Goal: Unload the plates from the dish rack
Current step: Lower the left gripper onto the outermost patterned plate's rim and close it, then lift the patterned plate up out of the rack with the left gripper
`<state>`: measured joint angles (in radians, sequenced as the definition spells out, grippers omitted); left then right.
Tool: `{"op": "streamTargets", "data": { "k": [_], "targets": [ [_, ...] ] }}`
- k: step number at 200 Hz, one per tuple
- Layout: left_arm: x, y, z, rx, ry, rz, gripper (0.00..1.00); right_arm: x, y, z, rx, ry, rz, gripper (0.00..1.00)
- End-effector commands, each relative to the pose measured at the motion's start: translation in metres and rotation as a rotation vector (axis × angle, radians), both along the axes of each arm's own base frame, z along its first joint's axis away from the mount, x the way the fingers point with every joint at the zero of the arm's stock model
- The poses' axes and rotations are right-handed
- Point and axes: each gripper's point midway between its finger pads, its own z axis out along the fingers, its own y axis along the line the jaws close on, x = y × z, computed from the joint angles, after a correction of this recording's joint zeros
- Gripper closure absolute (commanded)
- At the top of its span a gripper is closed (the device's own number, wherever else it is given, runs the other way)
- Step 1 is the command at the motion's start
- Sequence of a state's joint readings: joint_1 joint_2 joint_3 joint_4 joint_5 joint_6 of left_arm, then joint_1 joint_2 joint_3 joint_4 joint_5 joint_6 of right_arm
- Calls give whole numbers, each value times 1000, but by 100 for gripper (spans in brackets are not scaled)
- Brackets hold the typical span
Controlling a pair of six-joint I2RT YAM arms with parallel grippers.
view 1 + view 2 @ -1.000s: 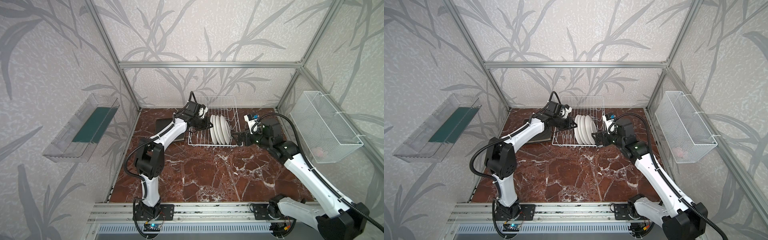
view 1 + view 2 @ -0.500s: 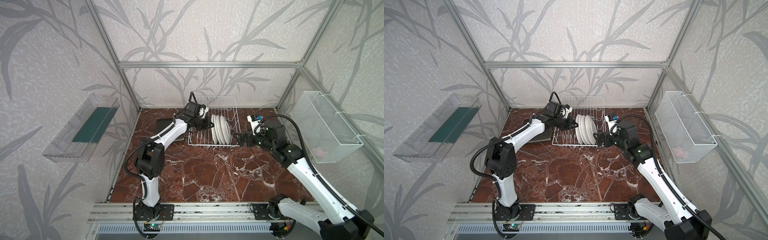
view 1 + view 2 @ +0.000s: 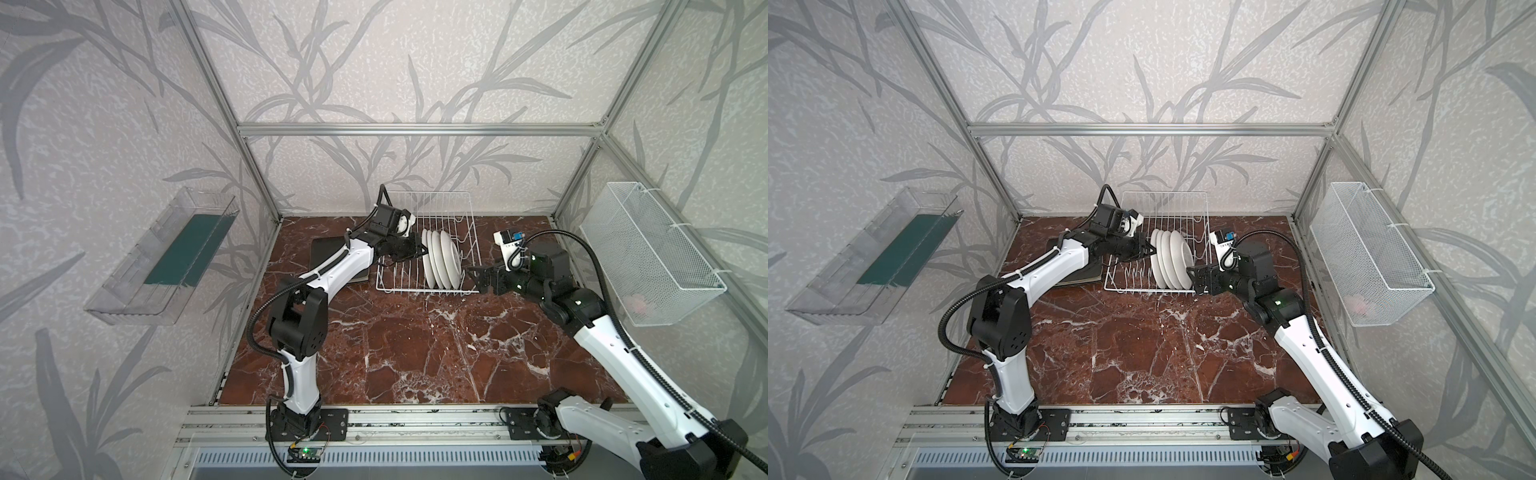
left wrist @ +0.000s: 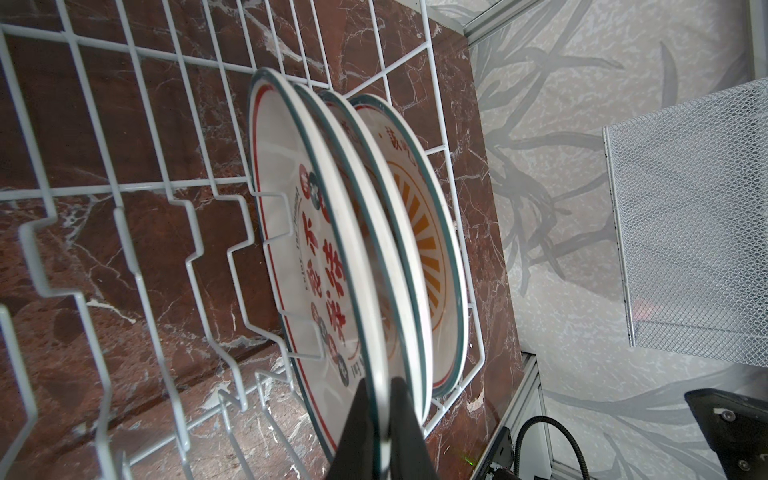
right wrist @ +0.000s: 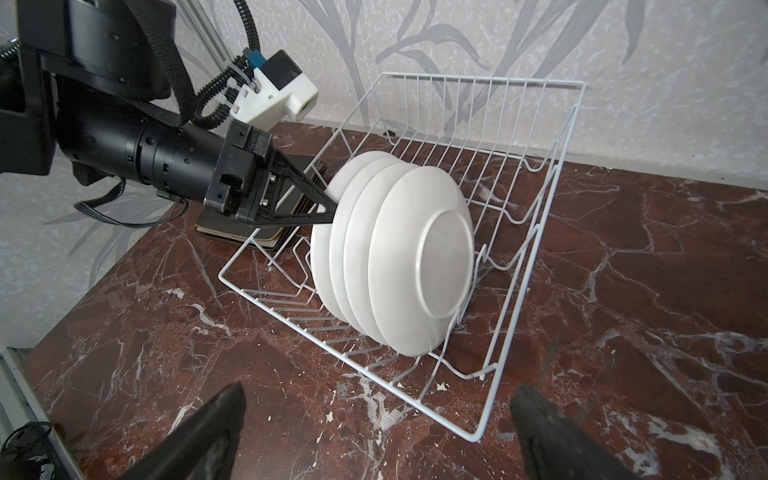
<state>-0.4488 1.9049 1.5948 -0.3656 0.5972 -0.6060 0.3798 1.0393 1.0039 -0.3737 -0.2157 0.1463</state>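
The white wire dish rack [image 3: 469, 224] [image 3: 1204, 208] [image 5: 478, 78] stands at the back of the table. Several round white plates [image 3: 444, 262] [image 3: 1173, 262] [image 5: 419, 257] stand upright in it, orange sunburst faces [image 4: 419, 232] turned left. My left gripper [image 3: 422, 249] [image 3: 1152, 251] [image 4: 380, 384] [image 5: 330, 214] is shut on the top rim of the leftmost plate [image 4: 291, 232]. A dark stack of square plates [image 3: 328, 253] [image 3: 1075, 278] [image 5: 257, 237] lies flat left of the rack, partly under my left arm. My right gripper [image 3: 476, 278] [image 3: 1196, 280] [image 5: 376, 399] is open and well above the table by the rack's front right corner, holding nothing.
A clear plastic tray [image 3: 166, 257] with a green strip hangs on the left wall. A white mesh basket [image 3: 648, 257] hangs on the right wall with something pink inside. Aluminium frame posts stand at the table's corners, and bare marble [image 3: 415, 353] lies in front of the rack.
My left gripper has tightened on the leftmost plate's rim. The right arm has shifted slightly, its gripper staying open at the rack's corner. The plates have not moved.
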Motion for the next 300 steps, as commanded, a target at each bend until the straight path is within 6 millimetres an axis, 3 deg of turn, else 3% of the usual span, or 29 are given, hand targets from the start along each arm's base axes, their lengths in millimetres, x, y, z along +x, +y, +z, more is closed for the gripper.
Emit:
{"op": "streamTargets", "data": {
  "k": [1,86,197,300],
  "targets": [
    [-4,9,20,9,-22,42,100,-1,-1,0,-12,-10,-1,1],
    [-5,13,53,-20,-80,65,100,1,-1,-6,-7,1,-9,1],
    [-8,29,103,29,-194,96,100,1,2,2,6,-17,3,1],
    [-11,42,128,73,-258,124,100,4,5,6,29,-24,8,1]
  ]
}}
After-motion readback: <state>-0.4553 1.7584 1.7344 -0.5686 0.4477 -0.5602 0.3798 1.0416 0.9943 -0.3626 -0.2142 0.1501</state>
